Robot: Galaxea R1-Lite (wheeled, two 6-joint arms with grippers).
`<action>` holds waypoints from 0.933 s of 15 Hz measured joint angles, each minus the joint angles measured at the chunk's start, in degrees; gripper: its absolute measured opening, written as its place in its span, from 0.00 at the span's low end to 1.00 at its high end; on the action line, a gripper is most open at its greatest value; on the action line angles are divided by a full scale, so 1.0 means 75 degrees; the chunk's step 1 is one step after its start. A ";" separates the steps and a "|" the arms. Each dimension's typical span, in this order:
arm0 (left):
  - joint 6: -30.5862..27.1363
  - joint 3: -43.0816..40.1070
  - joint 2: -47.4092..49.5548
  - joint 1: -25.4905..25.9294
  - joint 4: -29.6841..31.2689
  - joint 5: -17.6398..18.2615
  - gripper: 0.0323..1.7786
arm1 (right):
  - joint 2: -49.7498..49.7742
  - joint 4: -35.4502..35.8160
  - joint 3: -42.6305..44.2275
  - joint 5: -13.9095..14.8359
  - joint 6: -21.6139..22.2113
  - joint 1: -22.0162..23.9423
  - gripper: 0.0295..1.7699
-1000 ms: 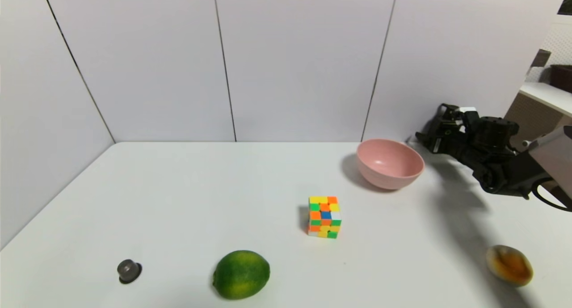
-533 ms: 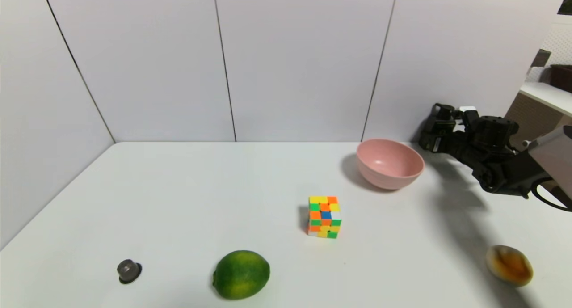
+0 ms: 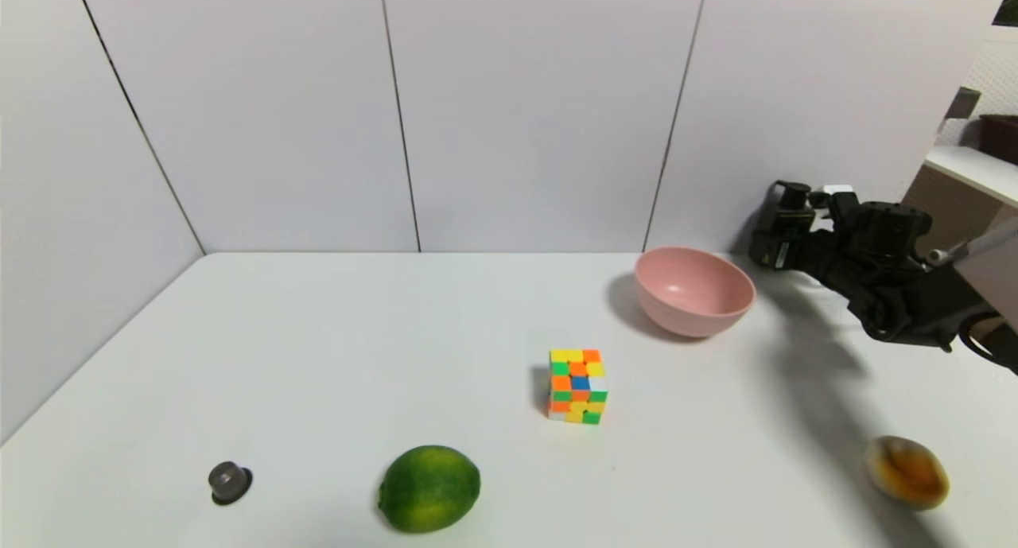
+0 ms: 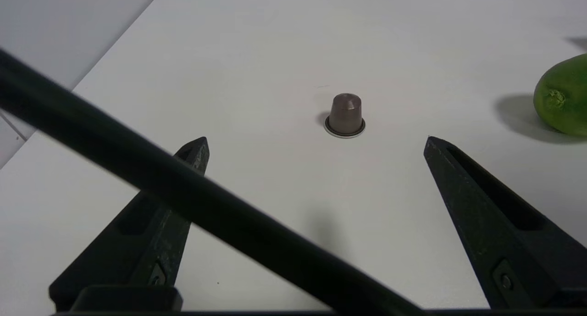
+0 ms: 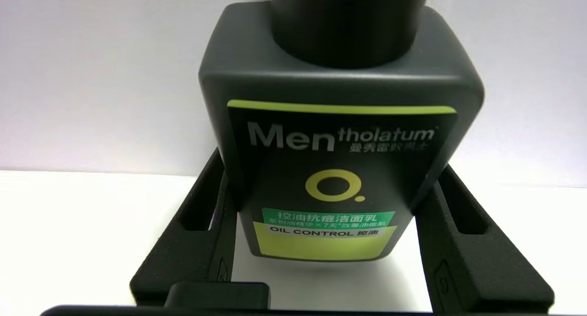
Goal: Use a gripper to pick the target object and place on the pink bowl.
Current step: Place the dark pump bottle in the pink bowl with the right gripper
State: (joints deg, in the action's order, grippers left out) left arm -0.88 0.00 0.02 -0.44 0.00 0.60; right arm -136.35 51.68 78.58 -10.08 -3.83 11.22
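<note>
"Mentholatum" and "OIL CONTROL" read on the black pump bottle clenched between the right gripper fingers, lifted off the white table, just right of the pink bowl. Grey panelled walls stand behind. Only the left wrist view shows the left gripper, spread wide before a brown capsule, lime alongside.
</note>
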 joint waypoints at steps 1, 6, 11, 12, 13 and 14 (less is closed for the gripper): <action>-0.0003 0.0000 0.0000 0.0000 0.0000 0.0000 0.95 | 0.0184 -0.0003 -0.0228 -0.0007 0.0011 0.0000 0.59; 0.0000 0.0000 0.0000 0.0000 0.0000 0.0003 0.95 | 0.1463 -0.0041 -0.1614 -0.0062 0.0026 -0.0018 0.59; 0.0000 0.0000 0.0000 0.0000 0.0000 0.0005 0.95 | 0.3168 -0.0044 -0.3296 -0.0096 0.0026 -0.0306 0.59; 0.0000 0.0000 0.0000 0.0000 0.0000 0.0000 0.95 | 0.3506 -0.0047 -0.3654 -0.0104 0.0026 -0.0405 0.59; -0.0003 0.0000 0.0000 0.0000 0.0000 0.0003 0.95 | 0.3855 -0.0041 -0.4013 -0.0107 0.0026 -0.0540 0.59; 0.0000 0.0000 0.0000 0.0000 0.0000 0.0003 0.95 | 0.4153 -0.0036 -0.4286 -0.0107 0.0023 -0.0694 0.59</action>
State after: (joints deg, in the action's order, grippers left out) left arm -0.88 0.00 0.02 -0.44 0.00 0.62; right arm -105.20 51.41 46.43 -10.89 -3.66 6.01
